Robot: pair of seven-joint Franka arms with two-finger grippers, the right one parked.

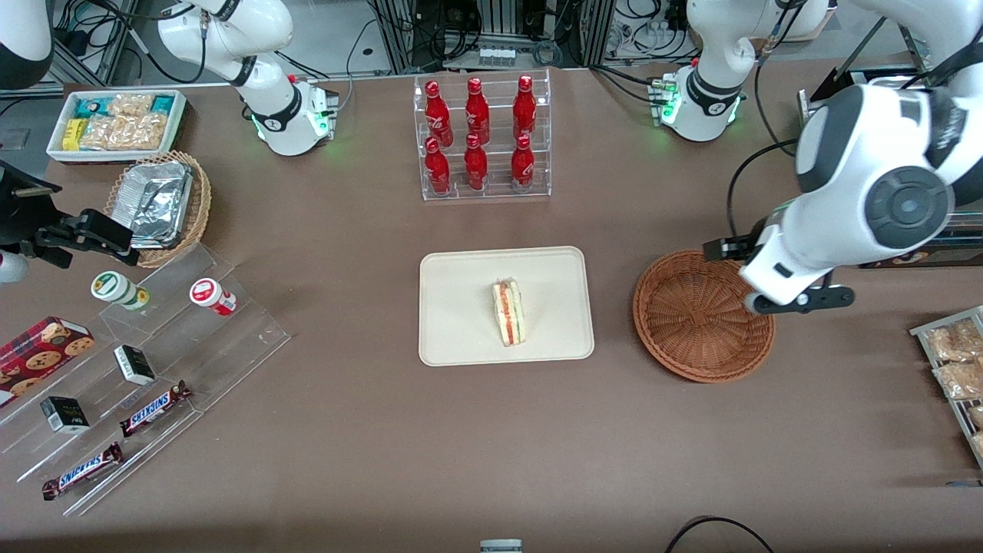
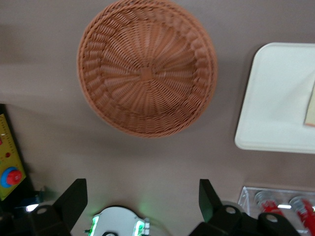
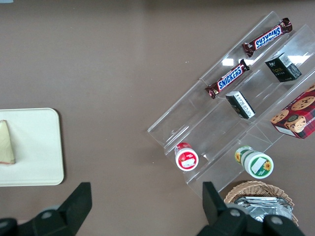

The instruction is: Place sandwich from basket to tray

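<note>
- A white bin of snack packets [image 1: 117, 123] sits at the parked arm's end of the table, with a lighter wicker basket holding foil containers [image 1: 160, 204] just nearer the front camera.
- Clear acrylic stepped shelves [image 1: 153, 361] carry two small round tubs, small dark boxes, a cookie box and two Snickers bars [image 1: 153, 408].
- A clear rack of six red bottles [image 1: 479, 137] stands at mid-table, farther from the front camera than the tray.
- The flat cream-beige rectangular tray [image 1: 461, 307] lies at the table's middle; the triangular sandwich [image 1: 508, 312], pale bread with red, yellow and green layers, rests on it near the centre.
- The round reddish-brown woven wicker basket [image 1: 695, 322] sits beside the tray, toward the working arm's end, apart from it; its bowl holds nothing.
- The left arm's gripper [image 2: 142, 199] hangs above the table just beside the basket's rim, farther from the front camera than the basket's centre; its black fingers [image 2: 74, 199] are spread wide and grasp nothing.
- A rack of packaged snacks [image 1: 956, 369] lies at the working arm's end.
</note>
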